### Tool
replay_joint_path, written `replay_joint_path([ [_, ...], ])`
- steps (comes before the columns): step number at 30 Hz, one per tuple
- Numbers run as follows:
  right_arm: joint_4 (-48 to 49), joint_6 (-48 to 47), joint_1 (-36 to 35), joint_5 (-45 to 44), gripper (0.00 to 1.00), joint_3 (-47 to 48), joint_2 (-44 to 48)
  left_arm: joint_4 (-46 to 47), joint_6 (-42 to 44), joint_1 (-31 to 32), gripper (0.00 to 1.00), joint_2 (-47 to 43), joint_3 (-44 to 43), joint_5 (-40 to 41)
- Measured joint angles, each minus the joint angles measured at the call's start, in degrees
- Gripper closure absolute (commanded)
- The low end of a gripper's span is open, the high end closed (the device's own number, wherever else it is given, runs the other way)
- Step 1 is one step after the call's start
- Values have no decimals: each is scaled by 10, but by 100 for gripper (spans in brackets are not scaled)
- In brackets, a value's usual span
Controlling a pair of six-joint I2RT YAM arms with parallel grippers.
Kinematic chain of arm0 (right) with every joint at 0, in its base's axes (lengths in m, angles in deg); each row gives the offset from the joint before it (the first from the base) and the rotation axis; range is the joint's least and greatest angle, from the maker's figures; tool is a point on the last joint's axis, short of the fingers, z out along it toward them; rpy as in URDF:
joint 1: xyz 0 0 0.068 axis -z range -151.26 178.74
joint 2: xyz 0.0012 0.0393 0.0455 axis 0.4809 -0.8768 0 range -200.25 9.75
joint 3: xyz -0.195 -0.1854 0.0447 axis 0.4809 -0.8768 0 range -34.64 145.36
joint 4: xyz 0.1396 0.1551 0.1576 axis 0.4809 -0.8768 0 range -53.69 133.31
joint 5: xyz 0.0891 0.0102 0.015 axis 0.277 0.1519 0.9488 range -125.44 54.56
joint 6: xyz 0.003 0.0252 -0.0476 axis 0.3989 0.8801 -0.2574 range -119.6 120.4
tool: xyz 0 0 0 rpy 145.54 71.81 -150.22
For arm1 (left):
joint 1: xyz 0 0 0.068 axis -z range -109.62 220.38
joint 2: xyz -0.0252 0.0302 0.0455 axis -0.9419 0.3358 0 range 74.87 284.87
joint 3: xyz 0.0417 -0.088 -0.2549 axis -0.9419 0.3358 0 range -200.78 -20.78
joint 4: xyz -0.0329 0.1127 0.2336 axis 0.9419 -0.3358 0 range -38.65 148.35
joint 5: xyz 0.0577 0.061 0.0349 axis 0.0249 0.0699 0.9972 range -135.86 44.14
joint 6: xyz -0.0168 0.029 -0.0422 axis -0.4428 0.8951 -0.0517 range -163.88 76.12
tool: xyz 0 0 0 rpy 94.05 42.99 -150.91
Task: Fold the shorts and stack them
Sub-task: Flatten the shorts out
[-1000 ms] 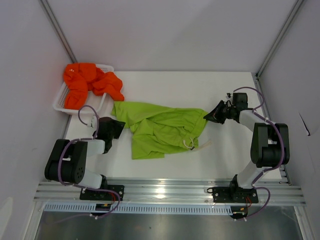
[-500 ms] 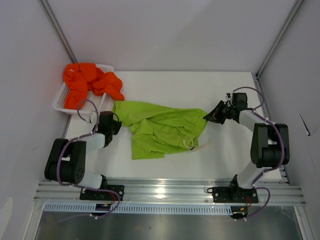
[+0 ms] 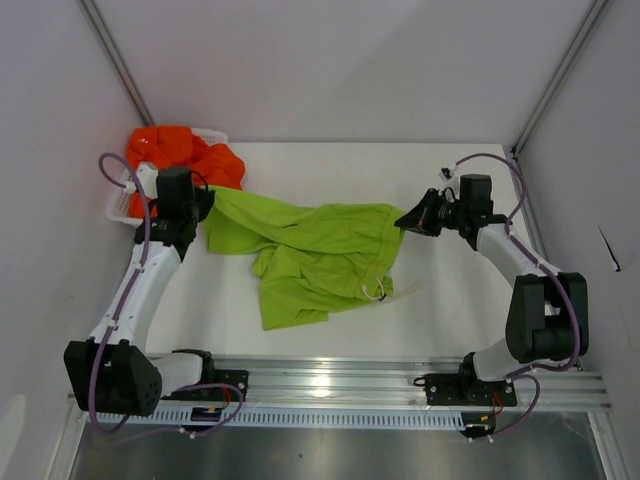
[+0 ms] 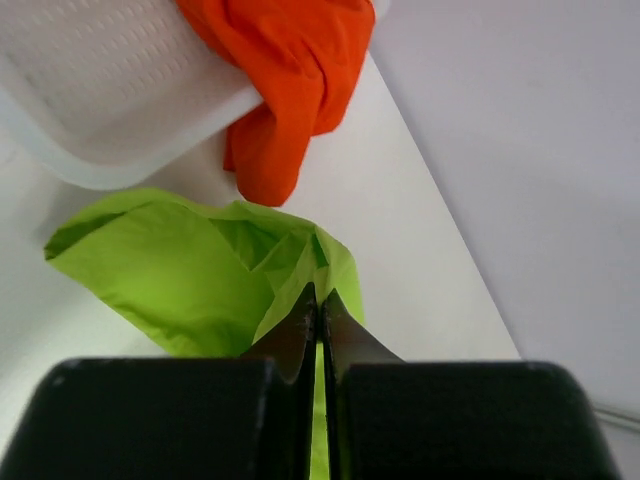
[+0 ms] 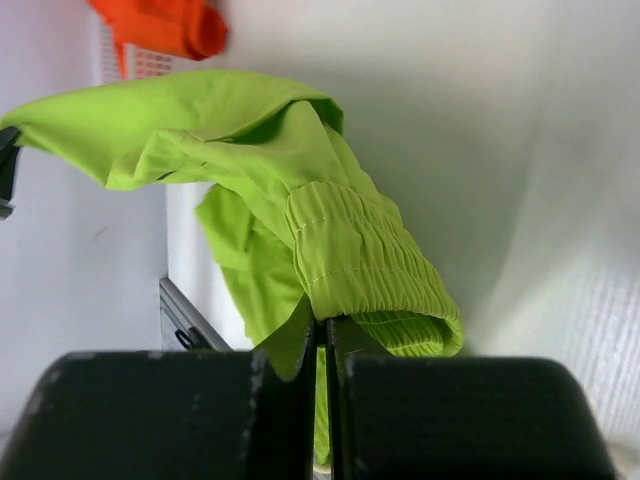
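Hanging between the two arms in the top view, the lime green shorts (image 3: 315, 250) run from the left tool (image 3: 205, 203) across to the right tool (image 3: 403, 222). Each tool is pinched onto one far corner of the fabric. The upper edge is drawn fairly taut, while the rest sags in crumpled folds toward the arm bases over the white surface (image 3: 450, 300). A white drawstring (image 3: 380, 292) loops out at the lower right of the fabric. The orange shorts (image 3: 185, 155) lie heaped in the white basket (image 3: 118, 208) at the far left corner, just behind the left tool, with part spilling over the rim.

From the left wrist, the left tool (image 4: 318, 300) has its fingers pressed together with a thin fold of the lime green shorts (image 4: 170, 270) clamped between them. The cloth billows out ahead and to the left. Beyond it, the orange shorts (image 4: 290, 70) hang over the edge of the basket (image 4: 100, 90).

From the right wrist, the right tool (image 5: 322, 325) is likewise closed tight, gripping the lime green shorts (image 5: 350, 240) at the gathered elastic waistband, which bulges just above the fingertips. The fabric stretches away to the upper left, where the orange shorts (image 5: 165, 25) show.
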Motion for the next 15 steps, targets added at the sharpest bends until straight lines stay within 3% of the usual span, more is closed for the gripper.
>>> replay_joint_path([
  [7,87,7,0,63,100,-25,63,-109,14,-59,100,31,-77,-14],
  [15,132,32,0,119,100,-33,36,-163,37,-107,100,54,-116,-35],
])
